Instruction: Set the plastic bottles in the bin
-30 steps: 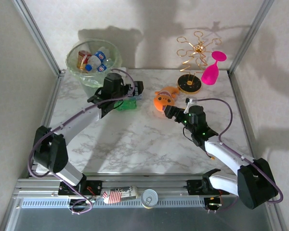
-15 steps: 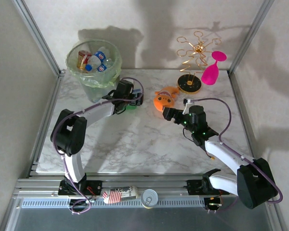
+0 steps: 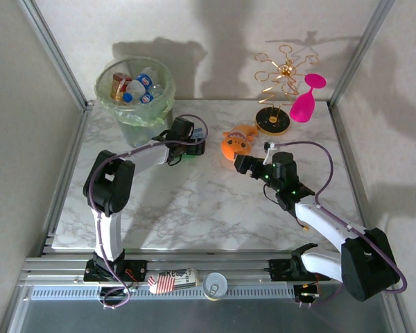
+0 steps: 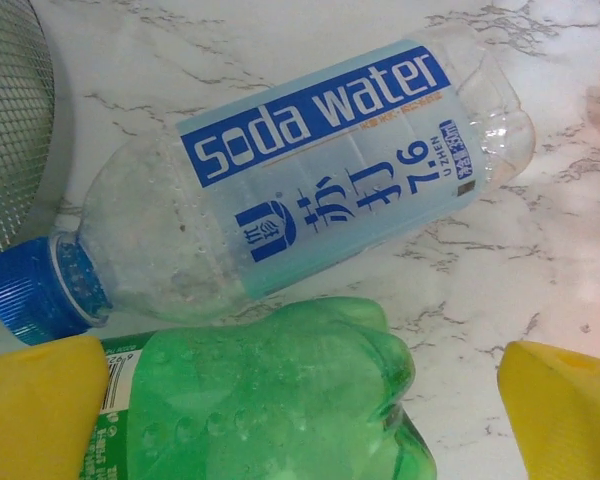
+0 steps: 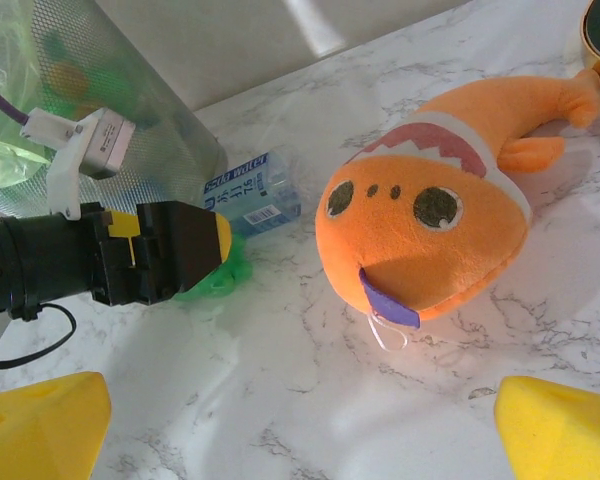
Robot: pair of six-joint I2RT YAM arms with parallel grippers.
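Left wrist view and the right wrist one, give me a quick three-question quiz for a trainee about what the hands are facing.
1. True or false: the left hand is open, with the green bottle lying between its fingers.
2. What lies on the table just ahead of the open right hand? A. orange fish toy B. pink goblet C. gold wire stand
3. Fill in: the clear soda water bottle lies on its side and its cap is ____.
Key: 1 true; 2 A; 3 blue.
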